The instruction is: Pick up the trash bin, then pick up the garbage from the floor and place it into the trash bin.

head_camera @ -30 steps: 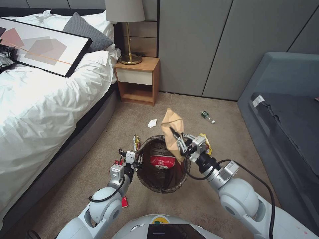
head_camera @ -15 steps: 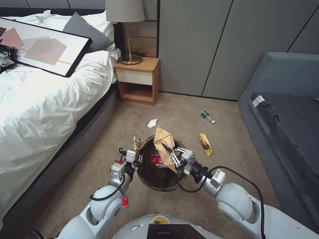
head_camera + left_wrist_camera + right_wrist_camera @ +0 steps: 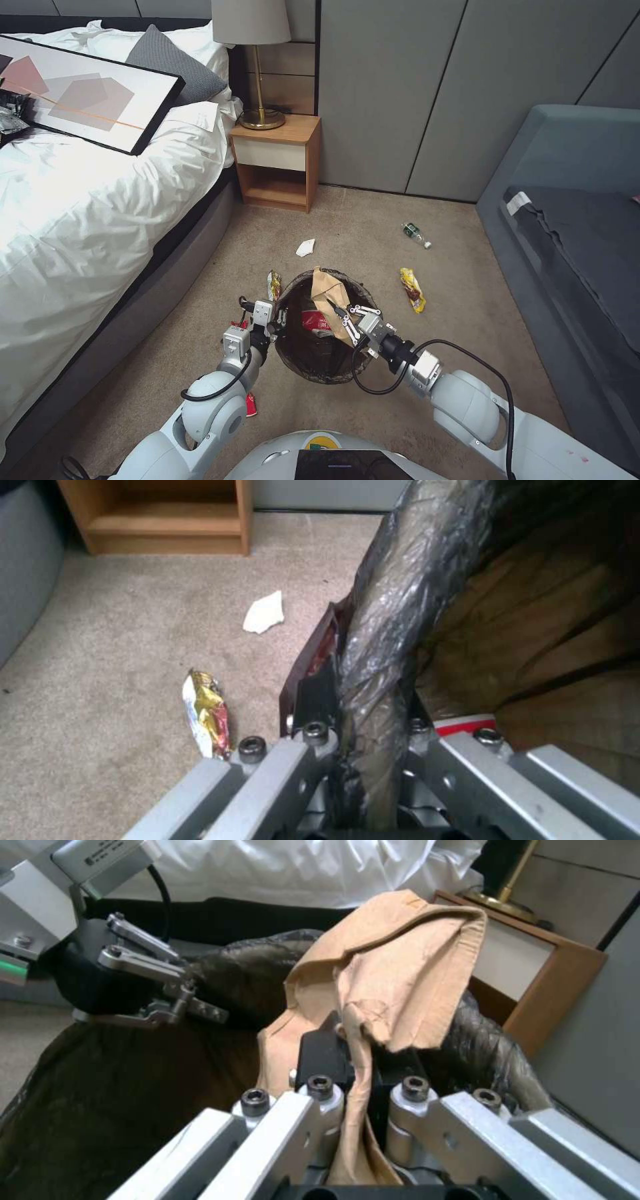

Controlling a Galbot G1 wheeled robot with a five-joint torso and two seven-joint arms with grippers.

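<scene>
Change since the earlier frames: the right gripper (image 3: 339, 316) had come down and leftward with the crumpled brown paper bag (image 3: 328, 293); the bag, formerly high above the rim, now hung inside the mouth of the trash bin (image 3: 293, 347). The yellow snack wrapper (image 3: 412, 289), earlier hidden behind the right wrist, lay uncovered on the floor (image 3: 427, 373) to the right of the bin.

Right gripper: over the bin's right side, fingers pinched on the lower part of the paper bag (image 3: 387, 985), the paper running down between the pads.

Left gripper (image 3: 275, 319): at the bin's left rim, fingers clamped across the rim and its dark bag liner (image 3: 380, 645), one finger outside the wall, one inside.

Trash bin: near centre, just ahead of the robot, between the two arms. A crushed red-and-white paper cup (image 3: 315, 321) lay inside it.

Garbage on the floor: white tissue (image 3: 305, 247) beyond the bin; a gold-and-red wrapper (image 3: 273, 285) just beside the bin's far-left rim; green-labelled clear bottle (image 3: 415, 234) farther off to the right; a flat red packet (image 3: 250, 405) near the left arm, partly hidden.

Surroundings: bed (image 3: 80, 220) at left, nightstand (image 3: 275, 163) at far centre.
</scene>
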